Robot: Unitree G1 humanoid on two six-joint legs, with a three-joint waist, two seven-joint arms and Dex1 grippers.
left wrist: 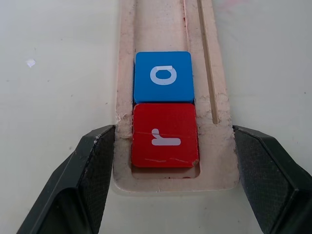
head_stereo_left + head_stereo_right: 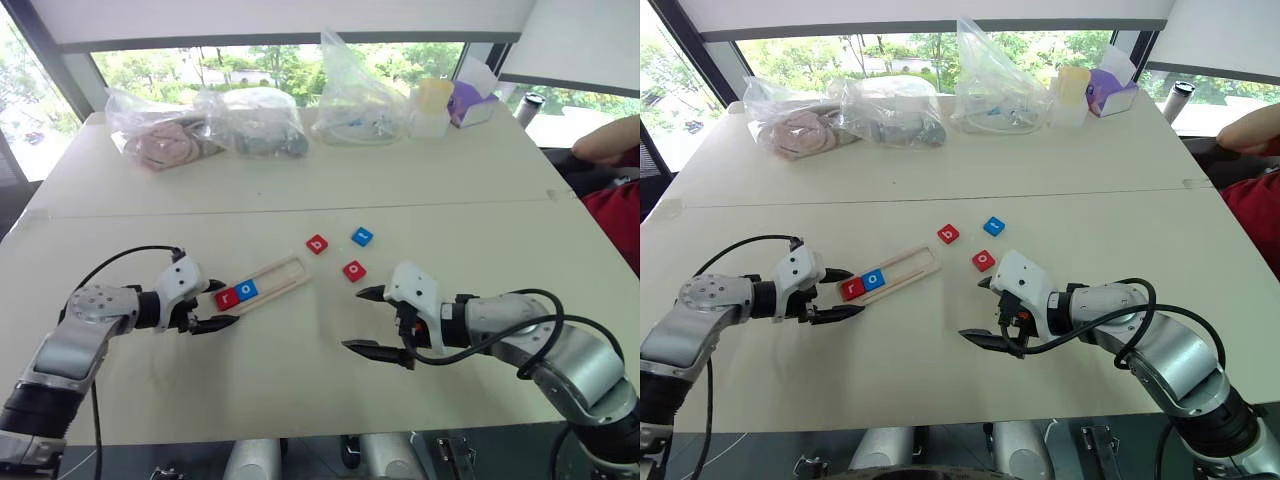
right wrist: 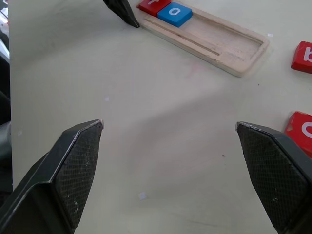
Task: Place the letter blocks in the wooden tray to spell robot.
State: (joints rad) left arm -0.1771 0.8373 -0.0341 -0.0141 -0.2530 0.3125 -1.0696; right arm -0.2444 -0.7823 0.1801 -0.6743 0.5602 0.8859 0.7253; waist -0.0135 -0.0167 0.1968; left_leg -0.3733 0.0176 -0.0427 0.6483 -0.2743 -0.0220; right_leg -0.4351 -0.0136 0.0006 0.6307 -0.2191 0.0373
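Currently left gripper [image 1: 165, 161] clamped across end of wooden tray [image 2: 285, 272], red r [image 1: 165, 135] and blue o [image 1: 164, 75] seated inside. Right gripper [image 2: 378, 320] held apart over bare table. Red b [image 2: 317, 244], red o [image 2: 354, 271], blue block [image 2: 362, 236] lying loose beyond tray. Risk judged: tray dragged askew if clamp shifted; seated blocks jolted; wrong red block fetched.

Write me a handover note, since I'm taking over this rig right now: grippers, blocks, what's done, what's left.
Left gripper: fingers closed against both sides of the wooden tray, at its filled end.
Right gripper: open, empty, over the table near the red o block.
Done: red r block and blue o block sit side by side in the tray.
Left: red b block, red o block and blue block lie loose on the table.
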